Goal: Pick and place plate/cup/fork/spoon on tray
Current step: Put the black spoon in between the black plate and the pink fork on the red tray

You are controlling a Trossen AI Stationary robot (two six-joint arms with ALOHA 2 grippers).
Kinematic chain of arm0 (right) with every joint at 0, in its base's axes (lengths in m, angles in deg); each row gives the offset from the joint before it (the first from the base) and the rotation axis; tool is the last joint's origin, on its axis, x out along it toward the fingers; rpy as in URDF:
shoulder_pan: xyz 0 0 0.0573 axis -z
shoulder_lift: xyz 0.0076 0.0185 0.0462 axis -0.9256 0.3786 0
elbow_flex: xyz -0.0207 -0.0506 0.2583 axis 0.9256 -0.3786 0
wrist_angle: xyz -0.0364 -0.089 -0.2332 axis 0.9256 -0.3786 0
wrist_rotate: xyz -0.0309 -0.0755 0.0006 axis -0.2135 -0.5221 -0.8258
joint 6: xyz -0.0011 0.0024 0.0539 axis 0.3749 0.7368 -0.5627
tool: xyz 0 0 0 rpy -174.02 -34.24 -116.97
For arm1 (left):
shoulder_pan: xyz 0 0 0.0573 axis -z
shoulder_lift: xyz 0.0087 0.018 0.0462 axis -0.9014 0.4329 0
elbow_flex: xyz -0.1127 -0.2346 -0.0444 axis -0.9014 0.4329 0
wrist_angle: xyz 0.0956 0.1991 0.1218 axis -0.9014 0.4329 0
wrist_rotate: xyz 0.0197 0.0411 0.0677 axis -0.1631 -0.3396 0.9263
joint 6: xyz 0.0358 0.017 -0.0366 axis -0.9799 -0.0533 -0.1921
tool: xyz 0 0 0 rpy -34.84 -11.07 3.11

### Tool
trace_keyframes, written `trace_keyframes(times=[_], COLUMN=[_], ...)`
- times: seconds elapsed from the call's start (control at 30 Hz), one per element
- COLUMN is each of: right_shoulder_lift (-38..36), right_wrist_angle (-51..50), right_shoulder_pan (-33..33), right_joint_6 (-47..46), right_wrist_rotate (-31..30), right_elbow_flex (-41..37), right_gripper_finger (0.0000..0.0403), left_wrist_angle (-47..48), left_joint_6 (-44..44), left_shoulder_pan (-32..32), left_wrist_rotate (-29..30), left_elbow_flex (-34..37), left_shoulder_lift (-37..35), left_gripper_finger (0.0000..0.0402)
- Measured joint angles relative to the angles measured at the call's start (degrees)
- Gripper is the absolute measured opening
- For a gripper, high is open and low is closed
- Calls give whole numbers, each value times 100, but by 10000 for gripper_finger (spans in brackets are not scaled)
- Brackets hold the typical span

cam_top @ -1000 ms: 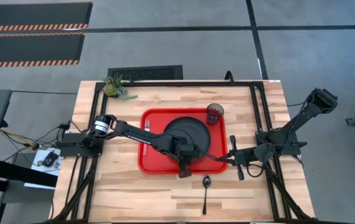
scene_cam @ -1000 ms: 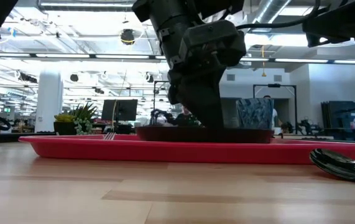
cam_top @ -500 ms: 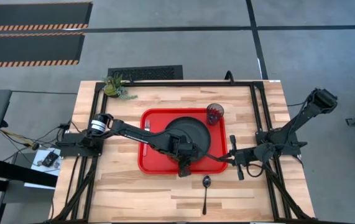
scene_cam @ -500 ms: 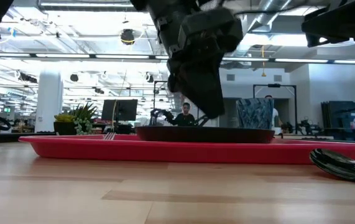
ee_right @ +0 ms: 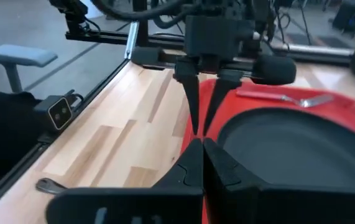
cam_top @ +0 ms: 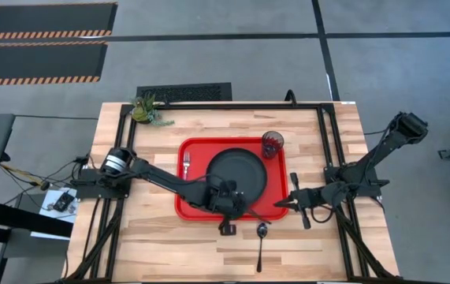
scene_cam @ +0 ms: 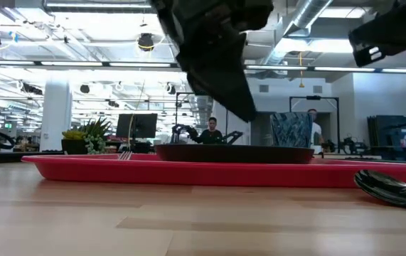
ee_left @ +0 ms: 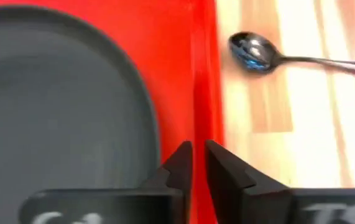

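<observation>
Left claw (cam_top: 228, 228), nearly shut, hides tray (cam_top: 189, 207) rim beside spoon (cam_top: 261, 241).

plate (ee_left: 59, 112) cut off by frame edge, spoon (ee_left: 270, 55) handle cropped

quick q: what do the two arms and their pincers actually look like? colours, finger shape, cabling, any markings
Both arms are dark, near-black jointed links. The left arm has a silver-white cylindrical joint near its base. The left pincer and the right pincer each have two dark, flat fingers tapering to blunt wedge tips. Thin black cables trail across the table at both arm bases. No readable markings show.
</observation>
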Motion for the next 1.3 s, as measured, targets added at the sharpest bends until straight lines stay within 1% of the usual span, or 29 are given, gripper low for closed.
trace_keyframes(times=[0.1, 0.3, 0.4, 0.53, 0.63, 0.77, 0.87, 0.93, 1.03, 1.17, 1.3], right_shoulder_lift=[-1, 83, 299, 862, 1385, 2126, 2616, 2901, 3239, 3581, 3968], right_wrist_angle=[-116, -150, -469, -1300, -1967, -2701, -2734, -2752, -2731, -2756, -2759], right_shoulder_pan=[-1, 1, 1, 5, -6, -52, -97, -160, -311, -468, -389], right_joint_6=[-346, -922, -1349, -2152, -2898, -3996, -4866, -5335, -5979, -6613, -6806], right_wrist_rotate=[0, -13, -13, -86, -87, 222, 568, 747, 908, 908, 904], right_elbow_flex=[0, 12, 195, 726, 1260, 1835, 2127, 2274, 2444, 2501, 2499], right_gripper_finger=[11, 11, 11, 11, 11, 11, 17, 30, 64, 115, 160], left_wrist_angle=[-919, -3006, -4209, -5353, -6105, -7116, -7843, -8124, -8354, -8366, -8360], left_joint_6=[80, 188, 193, 182, -8, -168, -178, -83, -68, -131, -160], left_shoulder_pan=[39, 155, 198, 209, 189, 80, -7, -47, -56, -43, -15], left_wrist_rotate=[-91, -219, -236, -181, -144, -131, -141, -148, -144, -150, -170], left_elbow_flex=[599, 2090, 2866, 3837, 4516, 5443, 6067, 6403, 6724, 6852, 6849], left_shoulder_lift=[-216, -952, -1387, -1975, -2455, -3012, -3395, -3602, -3846, -4008, -4001], left_gripper_finger=[6, 5, 1, 2, 0, 0, 0, 0, 0, 0, 0])
